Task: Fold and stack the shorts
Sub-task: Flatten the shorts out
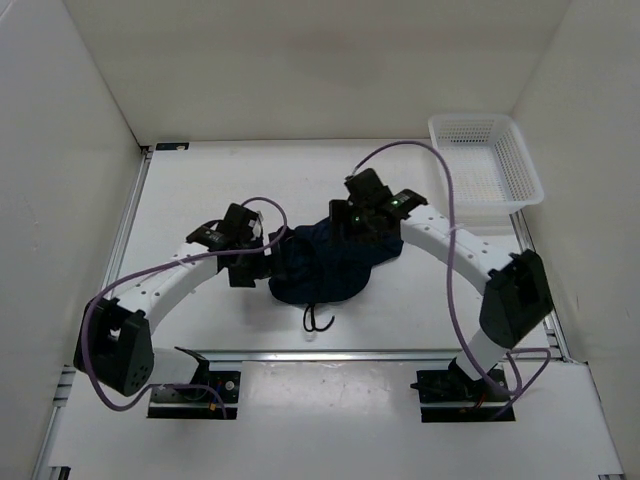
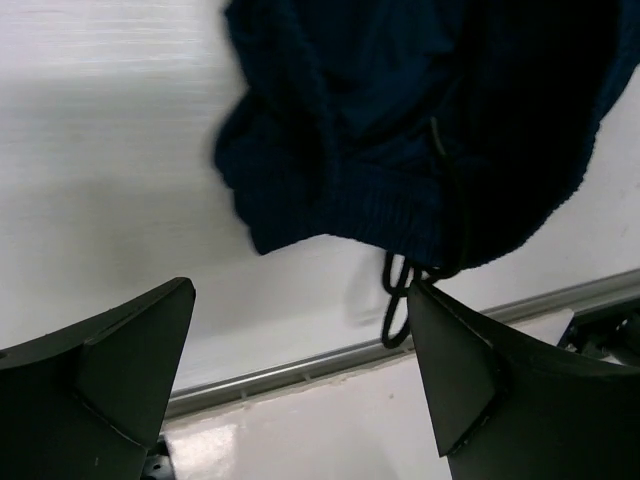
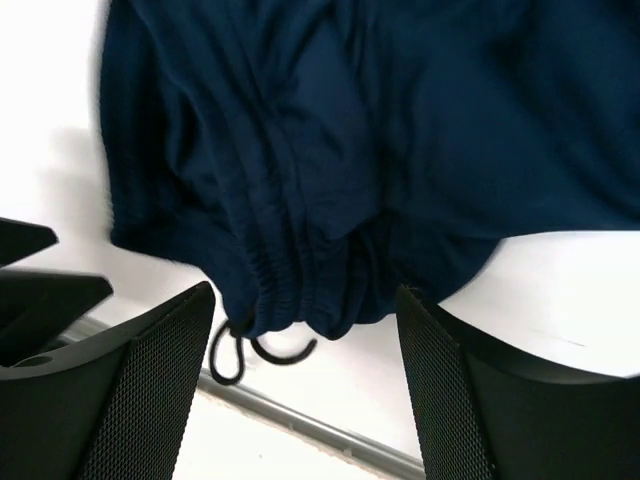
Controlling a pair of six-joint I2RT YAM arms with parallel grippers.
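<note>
navy shorts (image 1: 330, 262) lie bunched at mid table (image 1: 200, 180), drawstring (image 1: 318, 320) toward the arms. left gripper (image 2: 300, 300) wide apart beside the cloth, right gripper (image 3: 305, 295) apart above it, holding nothing; prob. positioned to take edges for the fold.

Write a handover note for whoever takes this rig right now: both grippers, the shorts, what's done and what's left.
Left gripper: open, holding nothing, beside the shorts.
Right gripper: open above the shorts, not gripping them.
Shorts: bunched mid-table, drawstring trailing toward the near edge.
Done: no neat fold visible.
Left: flatten, fold, stack.
</note>
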